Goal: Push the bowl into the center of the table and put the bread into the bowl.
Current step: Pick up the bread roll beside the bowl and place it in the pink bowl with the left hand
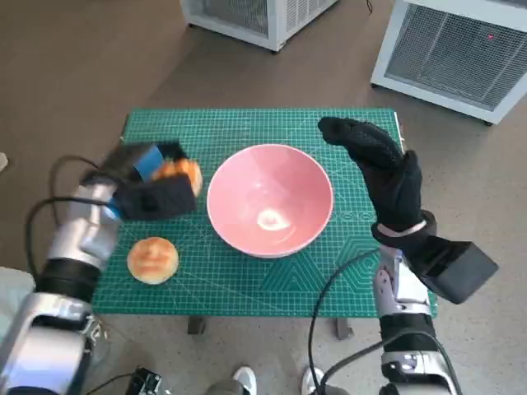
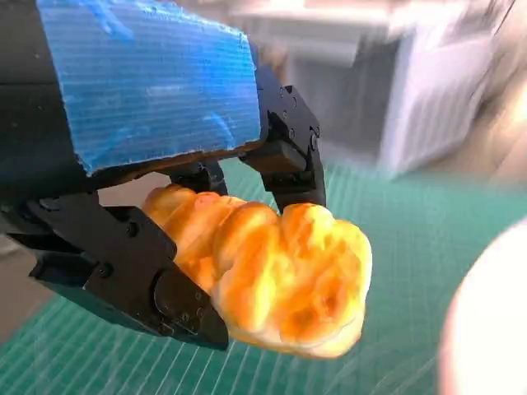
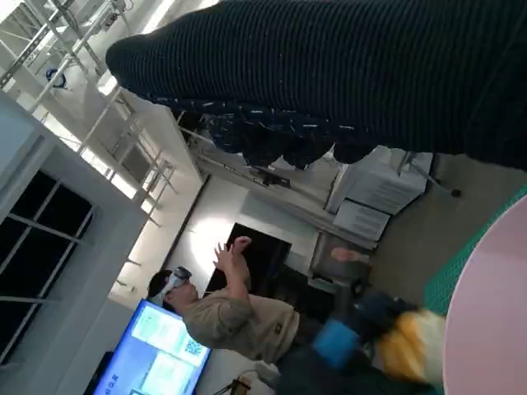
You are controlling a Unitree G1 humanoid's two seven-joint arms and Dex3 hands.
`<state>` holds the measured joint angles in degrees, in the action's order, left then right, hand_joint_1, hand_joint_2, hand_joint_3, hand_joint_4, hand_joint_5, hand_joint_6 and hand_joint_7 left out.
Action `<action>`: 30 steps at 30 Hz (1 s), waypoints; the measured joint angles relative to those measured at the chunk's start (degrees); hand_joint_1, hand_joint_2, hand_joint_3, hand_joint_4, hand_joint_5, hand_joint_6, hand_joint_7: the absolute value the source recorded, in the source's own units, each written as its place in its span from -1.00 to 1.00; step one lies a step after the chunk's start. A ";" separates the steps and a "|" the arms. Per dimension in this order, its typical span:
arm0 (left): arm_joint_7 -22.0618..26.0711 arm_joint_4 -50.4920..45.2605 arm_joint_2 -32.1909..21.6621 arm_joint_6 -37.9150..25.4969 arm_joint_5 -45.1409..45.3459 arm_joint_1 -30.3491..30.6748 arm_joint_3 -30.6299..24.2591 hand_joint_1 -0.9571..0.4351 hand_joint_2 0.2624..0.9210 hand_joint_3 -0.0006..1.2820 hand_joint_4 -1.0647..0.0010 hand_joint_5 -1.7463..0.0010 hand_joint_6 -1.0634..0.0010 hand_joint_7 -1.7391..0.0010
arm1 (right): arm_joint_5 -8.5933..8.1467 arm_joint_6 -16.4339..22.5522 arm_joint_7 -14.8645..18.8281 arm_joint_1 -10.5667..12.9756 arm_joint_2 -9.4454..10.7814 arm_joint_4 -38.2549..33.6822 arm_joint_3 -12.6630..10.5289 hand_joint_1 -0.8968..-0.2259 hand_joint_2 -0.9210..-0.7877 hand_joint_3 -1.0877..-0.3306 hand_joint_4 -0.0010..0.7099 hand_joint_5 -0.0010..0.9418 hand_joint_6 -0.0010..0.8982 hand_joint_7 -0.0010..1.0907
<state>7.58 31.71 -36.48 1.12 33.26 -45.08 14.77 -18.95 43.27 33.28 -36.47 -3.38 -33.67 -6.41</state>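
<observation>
Now, line by line.
Bowl: the pink bowl [image 1: 270,200] sits about mid-table on the green cutting mat [image 1: 247,284], upright, nothing in it but a bright reflection.
Bread: a lumpy golden bread [image 2: 276,276] is above the mat at the left, gripped by the left hand [image 1: 152,185]; the left wrist view shows black fingers [image 2: 140,271] clamped on both sides of it.
Second bread: a round bun [image 1: 153,260] lies on the mat at the near left, apart from the bowl.
Right hand: the gloved right hand [image 1: 383,173] is raised just right of the bowl, fingers together, holding nothing, not touching the rim.
Background: a person [image 3: 226,309] sits by a blue screen [image 3: 160,346] in the right wrist view.
</observation>
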 measured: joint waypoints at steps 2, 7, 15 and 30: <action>-0.04 -4.17 -0.28 -0.32 -0.11 1.15 -1.29 0.38 1.00 -0.92 -0.35 -0.27 -0.20 -0.35 | 0.00 0.01 0.04 0.00 0.01 0.01 0.02 -0.62 -1.00 -0.04 -0.29 -0.99 -0.97 0.22; -0.24 -14.59 -0.34 -0.49 -0.47 4.44 -4.60 0.38 1.00 -0.95 -0.41 -0.23 -0.21 -0.35 | 0.00 0.04 0.23 0.05 0.01 0.01 0.02 -0.62 -1.00 -0.04 -0.28 -0.99 -0.97 0.21; -0.36 -28.35 0.08 -0.44 -0.29 7.60 -7.35 0.38 1.00 -0.96 -0.45 -0.19 -0.22 -0.36 | -0.07 0.04 0.45 0.54 -0.04 0.08 -0.01 -0.62 -1.00 -0.05 -0.29 -1.00 -0.98 0.20; 2.08 -35.57 5.45 1.92 0.34 7.61 -3.94 0.38 1.00 -0.96 -0.39 -0.26 -0.25 -0.30 | 0.00 0.04 0.46 1.65 -0.11 1.21 0.11 -0.60 -1.00 -0.08 -0.33 -1.00 -1.00 0.19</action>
<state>9.66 -3.87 -31.03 3.04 33.60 -37.46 10.83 -18.94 43.30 33.74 -34.82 -3.49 -32.46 -6.30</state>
